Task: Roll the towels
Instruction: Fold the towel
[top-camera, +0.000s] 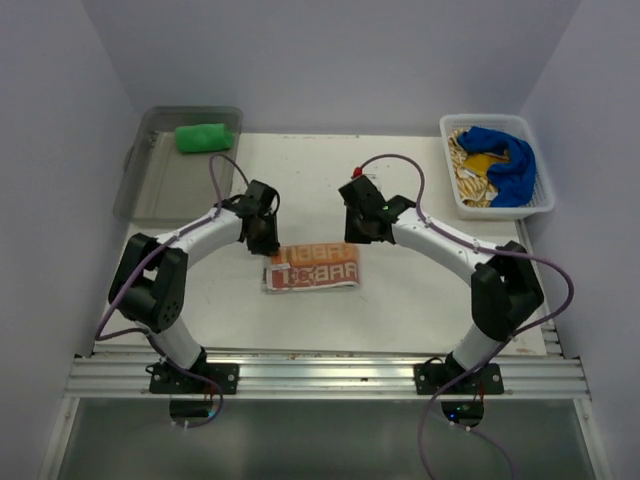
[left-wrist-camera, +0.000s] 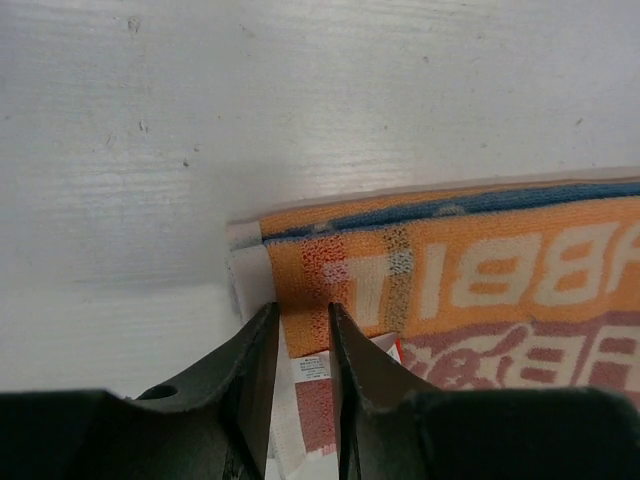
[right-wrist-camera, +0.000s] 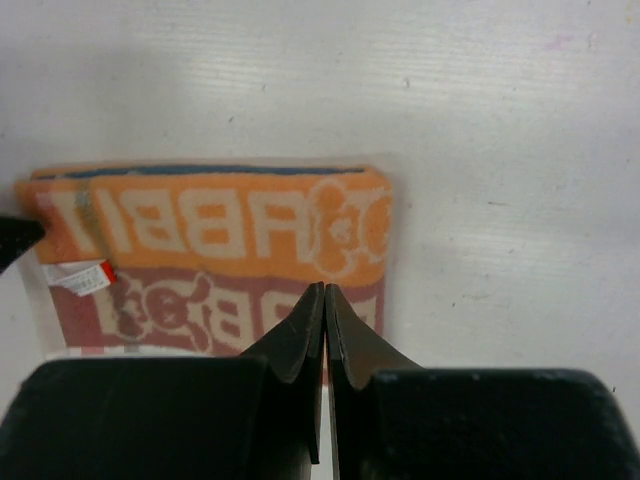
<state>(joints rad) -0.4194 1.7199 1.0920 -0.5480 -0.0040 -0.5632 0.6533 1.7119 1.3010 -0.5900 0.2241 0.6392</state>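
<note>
The orange-and-white towel (top-camera: 312, 268) lies folded flat in the middle of the table (top-camera: 420, 300), between the two arms, with its long side running left to right. It is not rolled. Its printed block letters and a small white label (left-wrist-camera: 312, 368) face up, and a blue stripe runs along its far edge.

The left gripper (top-camera: 265, 240) hangs over the towel's left end. In the left wrist view its fingers (left-wrist-camera: 255, 370) stand a narrow gap apart over the far left corner, with cloth showing between them. I cannot tell whether the tips touch the cloth.

The right gripper (top-camera: 358, 228) hangs just beyond the towel's far right corner. In the right wrist view its fingers (right-wrist-camera: 300, 340) are pressed together with nothing between them, their tips pointing over the right part of the towel.

The green towel (top-camera: 205, 137) sits rolled up in the clear tray (top-camera: 135, 180) at the far left. The blue towel (top-camera: 505, 160) and the yellow-tan towel (top-camera: 468, 172) lie crumpled together in the white basket (top-camera: 545, 205) at the far right.
</note>
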